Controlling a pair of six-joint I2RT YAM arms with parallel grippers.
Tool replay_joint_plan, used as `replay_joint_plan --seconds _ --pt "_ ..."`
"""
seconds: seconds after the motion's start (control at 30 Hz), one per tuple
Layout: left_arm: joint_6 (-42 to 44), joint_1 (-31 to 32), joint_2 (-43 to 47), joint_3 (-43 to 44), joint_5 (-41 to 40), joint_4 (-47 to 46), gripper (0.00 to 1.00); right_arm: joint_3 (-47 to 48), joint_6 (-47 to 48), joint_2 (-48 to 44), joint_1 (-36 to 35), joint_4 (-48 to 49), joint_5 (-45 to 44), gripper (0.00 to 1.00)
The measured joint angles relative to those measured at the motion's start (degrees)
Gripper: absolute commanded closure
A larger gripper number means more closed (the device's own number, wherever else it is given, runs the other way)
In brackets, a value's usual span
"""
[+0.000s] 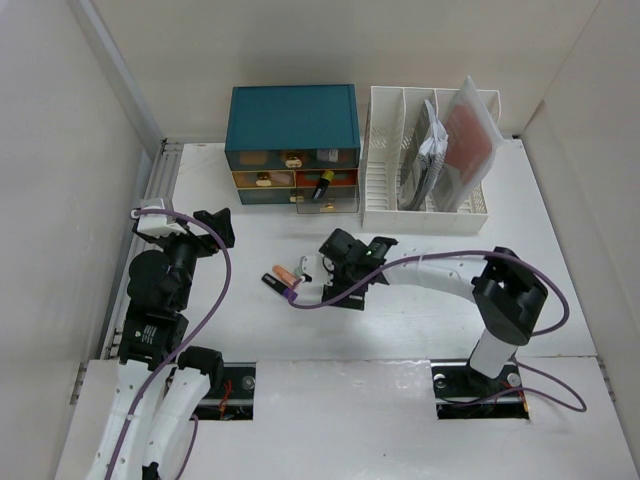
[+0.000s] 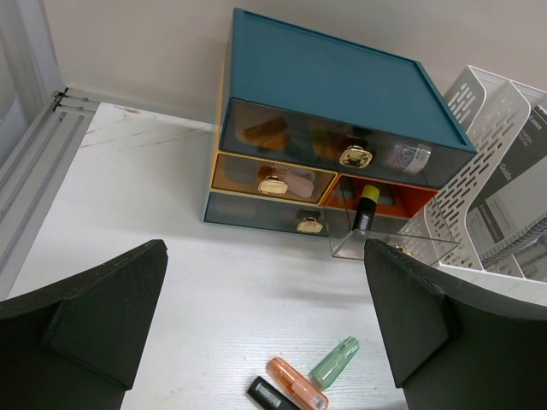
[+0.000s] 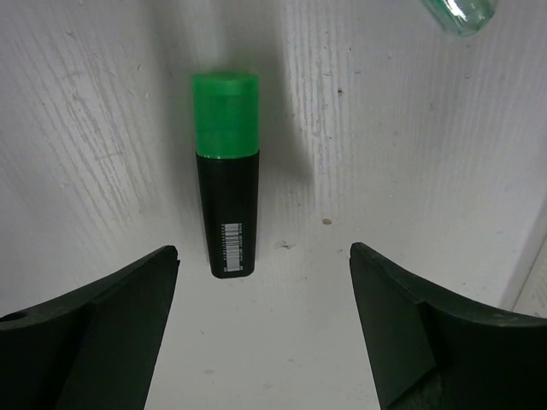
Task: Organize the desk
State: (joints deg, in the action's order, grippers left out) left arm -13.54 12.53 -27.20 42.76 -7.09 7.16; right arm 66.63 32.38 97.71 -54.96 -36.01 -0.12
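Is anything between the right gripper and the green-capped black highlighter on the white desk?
Nothing visible does. The right gripper hangs over the green-capped black highlighter with its jaws open, and only bare white desk surrounds it. A pale green translucent tube lies off to one side, apart from the highlighter.

Left arm and right arm show white links, black joints, purple cables.
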Motion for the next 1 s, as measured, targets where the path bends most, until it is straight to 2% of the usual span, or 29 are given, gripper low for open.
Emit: replay_joint_plan --seconds 0.33,0.57,0.6,0.63,0.7,0.73,0.77,0.87,1.0 --pt "0.00 0.00 0.00 0.00 0.00 -0.02 0.00 0.02 -1.75 2.47 -0.68 0.50 0.15 0.16" --pt "0.00 0.00 0.02 0.00 0.00 0.00 0.00 0.39 -2.40 5.79 -0.68 0.52 1.18 0.24" --pt "0.00 0.00 0.02 0.00 0.00 0.00 0.00 0.42 -2.43 5.81 -0.68 0.59 1.31 0.27" --pt "0.00 0.00 0.02 0.00 0.00 0.00 0.00 0.42 -2.47 5.88 -0.68 0.57 1.46 0.39" --pt "0.00 0.00 0.02 0.00 0.00 0.00 0.00 0.48 -2.64 6.14 -0.68 0.68 1.92 0.54" --pt "0.00 0.00 0.02 0.00 0.00 -0.02 0.00 0.66 -2.64 6.38 -0.70 0.59 2.36 0.65" --pt "0.00 0.00 0.02 0.00 0.00 0.00 0.00 0.94 -2.71 6.71 -0.70 0.52 2.60 0.70" --pt "0.00 0.00 0.02 0.00 0.00 0.00 0.00 1.68 -2.75 7.34 -0.72 0.52 3.37 0.85" --pt "0.00 0.00 0.02 0.00 0.02 0.00 0.00 2.10 -2.78 7.61 -0.74 0.46 3.69 0.91"
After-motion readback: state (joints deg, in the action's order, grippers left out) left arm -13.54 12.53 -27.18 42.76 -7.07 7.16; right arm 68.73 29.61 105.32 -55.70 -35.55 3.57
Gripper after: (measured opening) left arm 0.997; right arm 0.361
